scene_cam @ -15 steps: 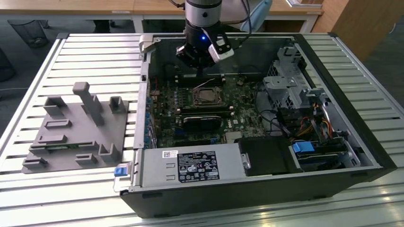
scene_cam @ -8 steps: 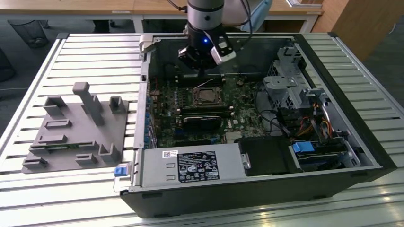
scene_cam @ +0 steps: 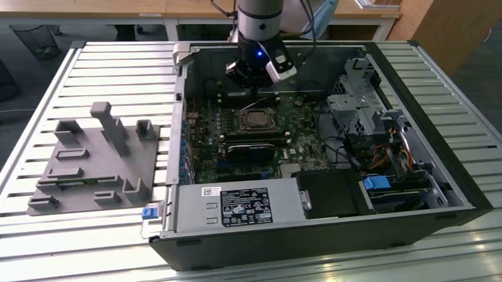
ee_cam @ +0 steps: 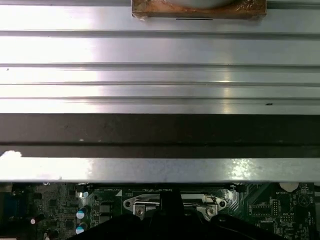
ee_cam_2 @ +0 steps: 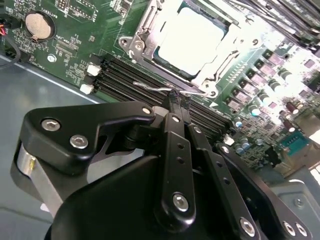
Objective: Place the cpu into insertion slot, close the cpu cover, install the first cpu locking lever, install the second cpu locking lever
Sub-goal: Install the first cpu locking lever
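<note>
The cpu (ee_cam_2: 189, 40) lies flat in the insertion slot (scene_cam: 257, 121) on the green board, its silvery top showing. The cpu cover (ee_cam_2: 141, 31) is down around it, framing the chip in its window. A thin wire locking lever (ee_cam_2: 150, 88) runs along the slot's edge beside the memory slots. My gripper (ee_cam_2: 176, 96) is shut, and its tips rest right at that wire with nothing held between them. In the exterior view the gripper (scene_cam: 253, 82) hangs inside the case just behind the slot. The first wrist view shows the gripper (ee_cam: 171, 199) tip by the slot's silvery hinge (ee_cam: 140, 204).
Black memory slots (ee_cam_2: 125, 75) and a coin battery (ee_cam_2: 39, 26) lie close to the slot. A black module (scene_cam: 251, 151), the power supply (scene_cam: 235, 205) and a drive cage (scene_cam: 357, 100) crowd the open case. A grey fixture (scene_cam: 94, 158) sits on the slatted table at the exterior view's left.
</note>
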Available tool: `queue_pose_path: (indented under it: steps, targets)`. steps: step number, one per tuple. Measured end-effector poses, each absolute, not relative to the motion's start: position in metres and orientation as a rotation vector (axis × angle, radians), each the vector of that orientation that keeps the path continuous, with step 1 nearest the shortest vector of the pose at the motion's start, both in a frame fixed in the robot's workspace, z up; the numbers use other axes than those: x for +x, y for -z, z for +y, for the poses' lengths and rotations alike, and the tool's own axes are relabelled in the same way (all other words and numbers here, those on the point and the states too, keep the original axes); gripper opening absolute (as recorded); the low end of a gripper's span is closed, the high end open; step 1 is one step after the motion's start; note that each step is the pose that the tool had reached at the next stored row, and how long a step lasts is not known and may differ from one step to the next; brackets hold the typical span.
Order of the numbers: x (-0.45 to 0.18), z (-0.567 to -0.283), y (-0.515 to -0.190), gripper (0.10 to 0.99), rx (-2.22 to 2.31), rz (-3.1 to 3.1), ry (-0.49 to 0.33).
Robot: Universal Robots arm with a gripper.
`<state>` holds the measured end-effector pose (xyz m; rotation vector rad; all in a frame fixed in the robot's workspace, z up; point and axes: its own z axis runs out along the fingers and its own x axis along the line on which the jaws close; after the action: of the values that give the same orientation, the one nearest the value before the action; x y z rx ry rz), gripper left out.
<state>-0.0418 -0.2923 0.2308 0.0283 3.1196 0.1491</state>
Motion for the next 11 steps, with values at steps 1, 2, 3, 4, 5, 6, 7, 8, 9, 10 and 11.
queue_pose_path:
  steps: [1,2,3,4,5,6,7,8,9,10,11]
  targets:
    - [-0.0412,-0.2921,-0.2302,0.122,0.028,3.120,-0.149]
    - [-0.0407,-0.2918,-0.2296,0.122,0.028,3.120,-0.149]
    - [-0.0403,-0.2915,-0.2290,0.122,0.028,3.120,-0.149]
    - [-0.0400,-0.2912,-0.2285,0.122,0.028,3.120,-0.149]
    - [-0.0396,-0.2908,-0.2281,0.122,0.027,3.120,-0.149]
    - [-0.0392,-0.2905,-0.2276,0.122,0.025,3.120,-0.149]
    - [-0.0390,-0.2903,-0.2271,0.122,0.023,3.120,-0.148]
    - [-0.0387,-0.2902,-0.2266,0.122,0.020,3.120,-0.148]
    - [-0.0385,-0.2902,-0.2261,0.122,0.015,3.120,-0.148]
    - [-0.0384,-0.2902,-0.2256,0.122,0.007,3.120,-0.148]
    - [-0.0381,-0.2902,-0.2251,0.122,-0.003,3.121,-0.148]
